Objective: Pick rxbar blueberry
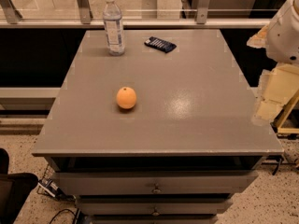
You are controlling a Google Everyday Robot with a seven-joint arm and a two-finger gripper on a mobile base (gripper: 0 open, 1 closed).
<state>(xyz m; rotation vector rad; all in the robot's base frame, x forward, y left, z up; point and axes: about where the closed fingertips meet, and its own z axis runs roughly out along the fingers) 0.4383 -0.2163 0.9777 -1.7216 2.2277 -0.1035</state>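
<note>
The rxbar blueberry lies flat near the back of the grey cabinet top, right of the water bottle; its pale print cannot be read. The gripper, partly cut off beyond the cabinet's right edge, is well apart from the bar; it is open.

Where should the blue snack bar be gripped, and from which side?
The snack bar lies flat at the far side of the table, right of the bottle, so probably come from above and pinch across its short width at mid-length. It lies slantwise, so turn the wrist to match. The end effector hangs beyond the table's right edge.
</note>
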